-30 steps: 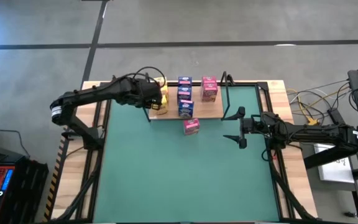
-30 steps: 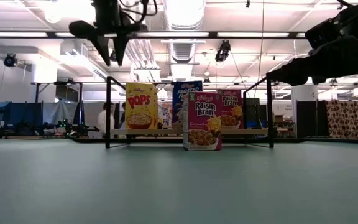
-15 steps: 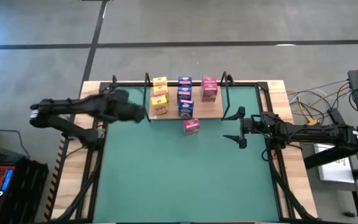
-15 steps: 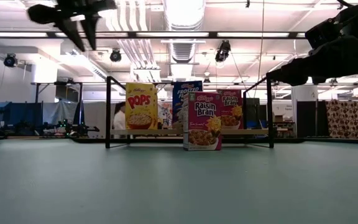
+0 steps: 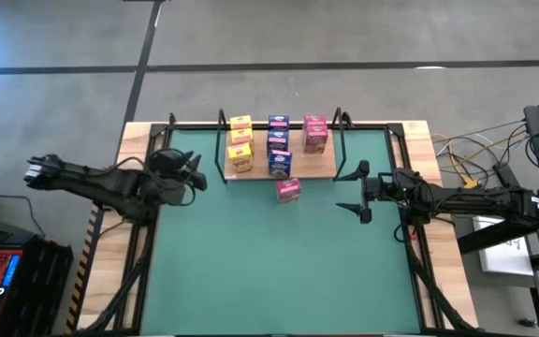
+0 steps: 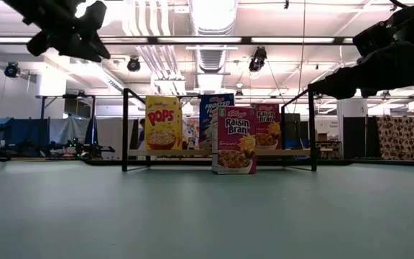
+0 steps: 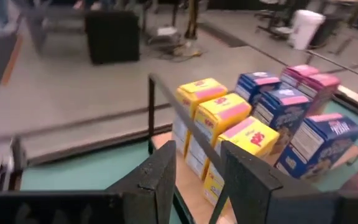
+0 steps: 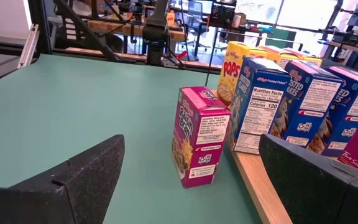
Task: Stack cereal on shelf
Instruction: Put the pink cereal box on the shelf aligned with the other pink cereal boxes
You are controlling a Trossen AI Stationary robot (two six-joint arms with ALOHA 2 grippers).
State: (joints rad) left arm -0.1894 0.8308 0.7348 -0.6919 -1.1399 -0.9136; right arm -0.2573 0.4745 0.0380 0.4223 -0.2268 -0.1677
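The right pincer (image 5: pixel 356 192) hovers with its fingers spread wide and nothing between them, low over the green mat (image 5: pixel 279 271) on the counter (image 5: pixel 417 150), just off the right end upright of the shelf (image 5: pixel 324 168). Straight ahead of it, a short reach across the mat, stands the one pink box (image 5: pixel 287 190) not yet shelved; in the right wrist view it is upright on the mat, its side panel turned to the camera (image 8: pixel 199 144), just beside the shelf's front edge but not on the board. Past it, on the board, stand the blue boxes (image 8: pixel 272 99) and the yellow boxes (image 5: pixel 240 145), in rows running from front to back, with two more pink boxes (image 5: pixel 314 134) at the end of the shelf nearest this pincer.

The left pincer (image 5: pixel 191 173) is off the far end of the shelf, empty, its fingers (image 7: pixel 156 177) a little apart; from there the yellow row (image 7: pixel 222 118) is the nearest.

The step in hand looks like the last box: eight sit on the shelf, one remains. The next move calls for the right pincer to travel level toward the loose box, close on its narrow sides, lift it clear of the board's edge and set it at the front of the pink row, without nudging the blue box next to it.
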